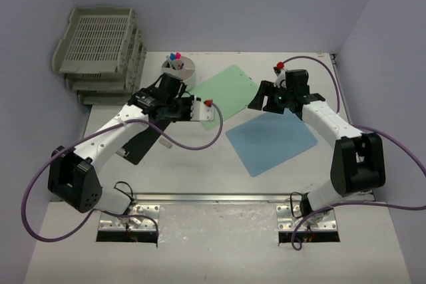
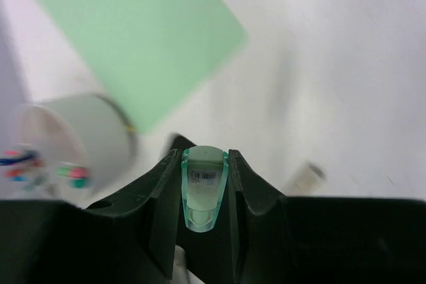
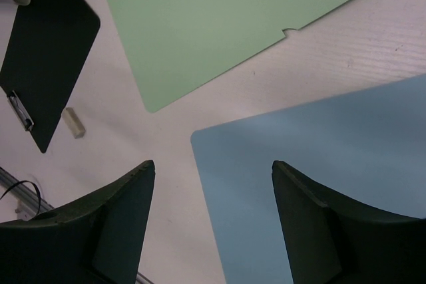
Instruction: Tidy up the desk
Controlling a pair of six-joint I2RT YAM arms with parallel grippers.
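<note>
Gripping green pen-like item [image 2: 203,194], left gripper [image 2: 204,157] pinches it between both fingers, near pen cup [image 2: 80,131]. Right gripper [image 3: 213,171] spread wide above blue sheet [image 3: 319,138] edge. Desk [image 1: 206,171] lies beneath both arms.

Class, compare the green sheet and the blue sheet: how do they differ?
The green sheet lies farther back on the desk; the blue sheet lies nearer. The green sheet's edge has a small notch; the blue sheet's visible edges show none. Both lie flat, apart.
</note>
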